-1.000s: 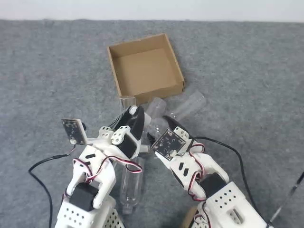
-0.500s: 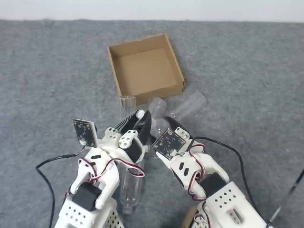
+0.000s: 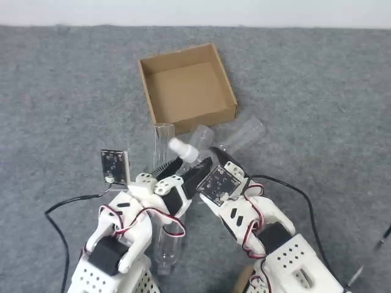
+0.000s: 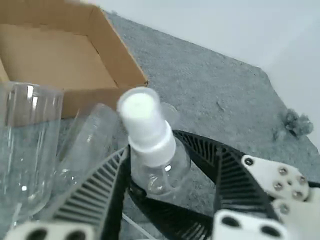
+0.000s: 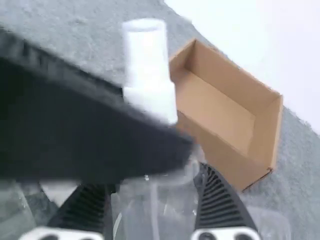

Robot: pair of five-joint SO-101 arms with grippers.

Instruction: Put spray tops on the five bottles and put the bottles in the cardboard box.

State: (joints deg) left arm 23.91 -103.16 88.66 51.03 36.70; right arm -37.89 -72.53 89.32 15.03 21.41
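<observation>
From above, the left pincer [image 3: 186, 168] has rolled, so the top [image 3: 183, 148] now points at the box [image 3: 183, 91] just beyond; left wrist, jaws opening around the bottle [image 4: 160, 172] neck; right wrist, the right pincer [image 5: 150, 200] grips its body; the top looks seated, boxing comes next.

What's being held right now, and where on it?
One clear bottle with a white spray top: left gripper opening at its shoulder below the top, right gripper around its body.
</observation>
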